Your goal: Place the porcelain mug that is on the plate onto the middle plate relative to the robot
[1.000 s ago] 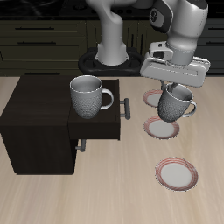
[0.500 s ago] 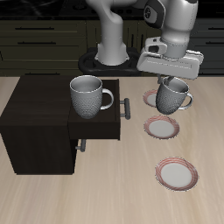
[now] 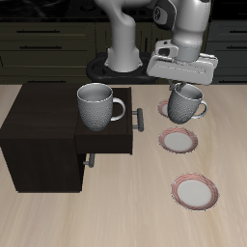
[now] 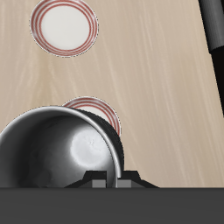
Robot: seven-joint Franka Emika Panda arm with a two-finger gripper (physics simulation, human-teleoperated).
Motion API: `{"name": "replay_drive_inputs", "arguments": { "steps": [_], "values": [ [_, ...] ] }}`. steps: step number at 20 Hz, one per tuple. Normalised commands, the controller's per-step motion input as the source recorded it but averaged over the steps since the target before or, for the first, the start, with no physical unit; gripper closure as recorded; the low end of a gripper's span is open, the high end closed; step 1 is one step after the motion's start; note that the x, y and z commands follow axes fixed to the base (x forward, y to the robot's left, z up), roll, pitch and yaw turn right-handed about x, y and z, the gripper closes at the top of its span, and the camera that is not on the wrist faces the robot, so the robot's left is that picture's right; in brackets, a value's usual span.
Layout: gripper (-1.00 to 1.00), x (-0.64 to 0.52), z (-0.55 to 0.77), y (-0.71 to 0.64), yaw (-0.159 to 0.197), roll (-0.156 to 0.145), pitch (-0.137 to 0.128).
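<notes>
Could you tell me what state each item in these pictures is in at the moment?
porcelain mug: held off the table, tilted.
gripper: shut on the mug's rim.
middle plate: bare.
plate nearest the table's front edge: bare.
larger mug: upright on the cabinet.
cabinet: drawer pulled out.

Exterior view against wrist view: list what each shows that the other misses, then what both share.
Only the exterior view shows the larger mug standing on the dark cabinet, the robot arm, and the plate farthest back, mostly hidden behind the lifted mug. Only the wrist view looks down into the porcelain mug's grey inside. Both show some of the dark cabinet, the porcelain mug held off the table in the gripper, the middle plate and the plate nearest the table's front edge.
</notes>
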Motion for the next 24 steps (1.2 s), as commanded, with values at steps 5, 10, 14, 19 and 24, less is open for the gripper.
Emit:
{"name": "replay_drive_inputs", "arguments": {
  "steps": [5, 10, 14, 19, 24],
  "values": [
    [1.00, 0.27, -0.21, 0.01, 0.024, 0.022, 0.019],
    [1.00, 0.20, -0.32, 0.06, 0.030, 0.006, 0.031],
    [1.00, 0.16, -0.30, 0.03, 0.048, 0.015, 0.021],
    [1.00, 0.20, -0.35, -0.04, 0.021, -0.007, 0.057],
    [1.00, -0.02, -0.17, 0.08, -0.006, 0.005, 0.042]
  ]
}}
